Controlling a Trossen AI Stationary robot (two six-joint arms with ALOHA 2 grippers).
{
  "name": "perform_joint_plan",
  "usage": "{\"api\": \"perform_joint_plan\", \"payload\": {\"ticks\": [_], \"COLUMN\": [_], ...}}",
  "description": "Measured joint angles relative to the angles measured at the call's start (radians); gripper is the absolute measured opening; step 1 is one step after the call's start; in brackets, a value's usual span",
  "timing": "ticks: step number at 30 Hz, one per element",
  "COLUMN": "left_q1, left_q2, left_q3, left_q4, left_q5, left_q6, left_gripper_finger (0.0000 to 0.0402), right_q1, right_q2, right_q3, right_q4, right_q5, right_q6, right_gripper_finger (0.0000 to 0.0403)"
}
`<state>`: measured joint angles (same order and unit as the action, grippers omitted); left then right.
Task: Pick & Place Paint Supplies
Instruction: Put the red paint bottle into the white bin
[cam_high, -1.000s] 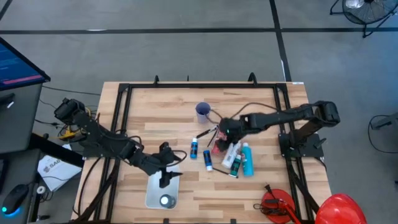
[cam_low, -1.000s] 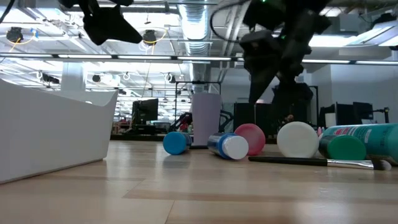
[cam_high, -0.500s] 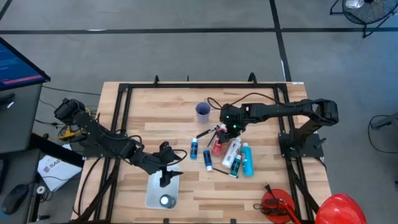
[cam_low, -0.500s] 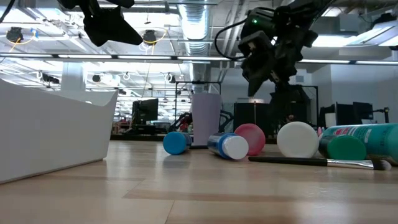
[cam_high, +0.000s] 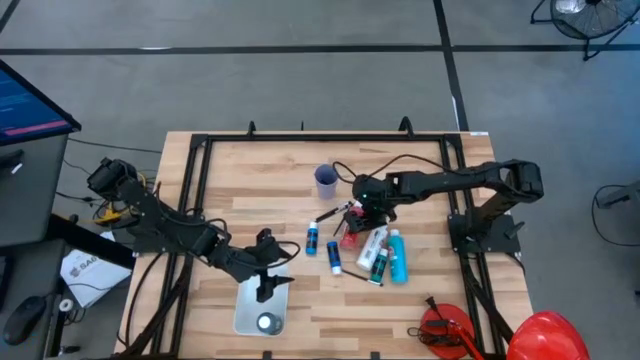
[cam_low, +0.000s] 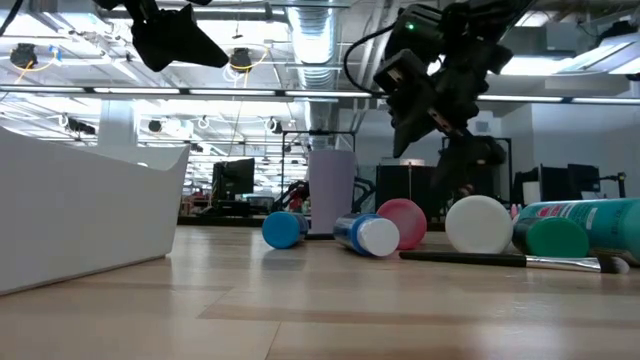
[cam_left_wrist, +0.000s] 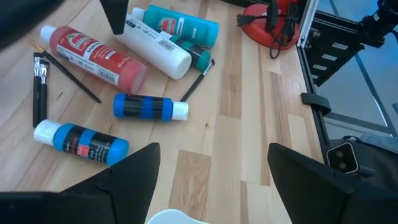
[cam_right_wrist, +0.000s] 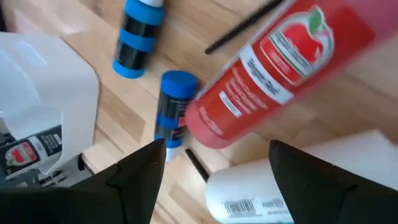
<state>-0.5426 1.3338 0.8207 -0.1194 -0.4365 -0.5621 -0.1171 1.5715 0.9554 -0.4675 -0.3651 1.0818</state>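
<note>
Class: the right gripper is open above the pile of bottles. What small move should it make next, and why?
Probably lower the right gripper onto the red bottle: it is open, empty, and that bottle lies directly beneath it on the table, beside the white bottle.

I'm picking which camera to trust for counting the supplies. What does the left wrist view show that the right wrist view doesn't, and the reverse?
Only the left wrist view shows the teal bottle and the red stand at the table edge. The right wrist view shows more of the white bin, seen past the open right gripper. Both show the red bottle, the white bottle and the two blue bottles lying flat on the wooden table.
</note>
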Motion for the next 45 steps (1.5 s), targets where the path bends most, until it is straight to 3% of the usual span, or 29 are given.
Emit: {"api": "perform_joint_plan", "payload": {"ticks": [7,16,27,37,41,45], "left_q1": [0.010,0.023,0.021,0.020,0.020,0.020], "left_q2": [0.000,0.000,0.000,0.000,0.000,0.000], "left_q3": [0.000,0.001,0.002,0.002,0.002,0.002], "left_q4": [0.004,0.006,0.020,0.022,0.023,0.024], "left_q5": [-0.008,-0.008,-0.008,-0.008,-0.008,-0.008], "left_q6": [0.005,0.015,0.033,0.037,0.039,0.039], "left_gripper_finger": [0.0292,0.0292,0.0292,0.0292,0.0292,0.0292], "right_q1": [-0.001,-0.003,-0.008,0.002,0.001,0.008], "right_q2": [0.049,0.187,0.313,0.278,0.243,0.231], "right_q3": [0.000,0.060,0.159,0.244,0.294,0.348], "right_q4": [-0.008,0.081,-0.021,-0.036,-0.029,-0.016], "right_q5": [0.060,0.034,0.026,0.026,0.029,0.033], "right_q6": [0.053,0.047,0.037,-0.038,-0.192,-0.514], "right_gripper_finger": [0.0274,0.0274,0.0274,0.0274,0.0274,0.0274]}}
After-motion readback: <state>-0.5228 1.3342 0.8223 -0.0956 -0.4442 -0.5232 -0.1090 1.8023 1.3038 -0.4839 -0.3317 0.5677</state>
